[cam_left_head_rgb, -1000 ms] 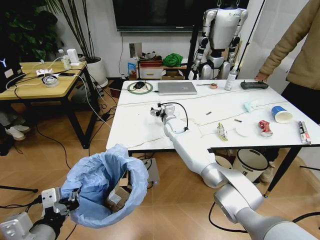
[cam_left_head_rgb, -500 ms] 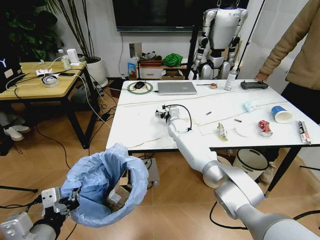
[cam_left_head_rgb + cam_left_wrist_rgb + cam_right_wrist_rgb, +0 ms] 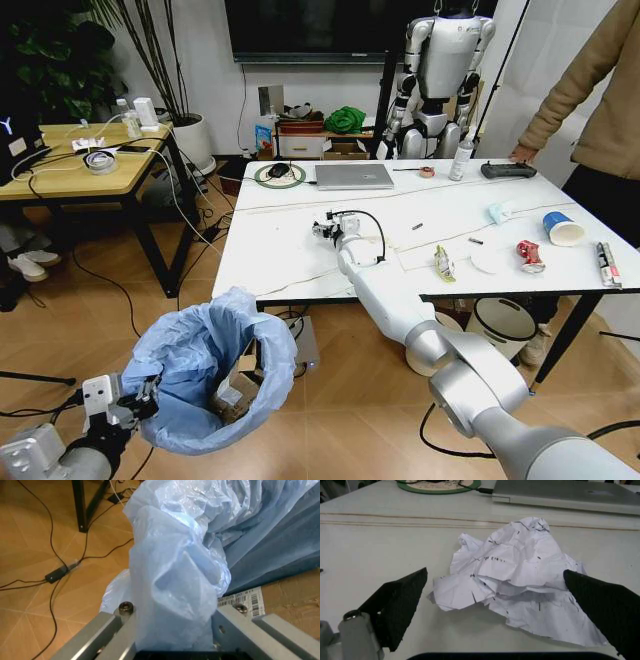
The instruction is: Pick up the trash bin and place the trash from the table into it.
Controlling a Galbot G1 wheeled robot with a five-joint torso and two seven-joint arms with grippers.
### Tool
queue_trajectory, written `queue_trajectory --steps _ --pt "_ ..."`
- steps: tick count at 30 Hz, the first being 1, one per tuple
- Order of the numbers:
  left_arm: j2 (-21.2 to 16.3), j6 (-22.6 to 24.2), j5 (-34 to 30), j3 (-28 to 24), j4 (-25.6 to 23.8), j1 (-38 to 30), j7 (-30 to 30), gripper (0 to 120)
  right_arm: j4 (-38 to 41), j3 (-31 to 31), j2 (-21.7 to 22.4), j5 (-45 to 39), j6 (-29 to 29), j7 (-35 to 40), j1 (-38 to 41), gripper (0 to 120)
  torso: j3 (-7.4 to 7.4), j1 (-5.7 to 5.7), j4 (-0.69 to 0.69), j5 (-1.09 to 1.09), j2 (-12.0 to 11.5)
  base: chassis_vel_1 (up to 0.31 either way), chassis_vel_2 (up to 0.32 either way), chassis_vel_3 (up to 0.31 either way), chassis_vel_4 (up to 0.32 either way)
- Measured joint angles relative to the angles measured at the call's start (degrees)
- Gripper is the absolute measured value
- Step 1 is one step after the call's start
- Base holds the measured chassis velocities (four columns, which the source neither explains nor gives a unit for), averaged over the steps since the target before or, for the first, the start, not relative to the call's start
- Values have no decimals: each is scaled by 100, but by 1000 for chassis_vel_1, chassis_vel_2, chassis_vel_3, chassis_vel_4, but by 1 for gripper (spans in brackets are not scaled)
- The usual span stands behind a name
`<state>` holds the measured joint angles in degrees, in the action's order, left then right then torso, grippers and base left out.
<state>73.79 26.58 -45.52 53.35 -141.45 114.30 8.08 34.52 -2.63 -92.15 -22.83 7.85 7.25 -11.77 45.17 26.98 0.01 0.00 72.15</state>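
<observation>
Open jaws flanking crumpled paper (image 3: 512,575)

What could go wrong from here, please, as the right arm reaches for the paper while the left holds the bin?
1. The right gripper has open fingers either side of the crumpled white paper on the glossy white table; the loose, flattened edges might slip out on closing.
2. The left gripper pinches mainly the crinkly light-blue bag of the small dark round trash bin, so the plastic could tear or slip.
</observation>
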Motion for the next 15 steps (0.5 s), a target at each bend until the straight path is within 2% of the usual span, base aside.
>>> queue_trajectory --steps 15 --pt "-11 -7 -12 27 -20 18 -6 0 -73 -41 2 14 -73 -145 30 100 0 0 0 0 0 0 0 0 0"
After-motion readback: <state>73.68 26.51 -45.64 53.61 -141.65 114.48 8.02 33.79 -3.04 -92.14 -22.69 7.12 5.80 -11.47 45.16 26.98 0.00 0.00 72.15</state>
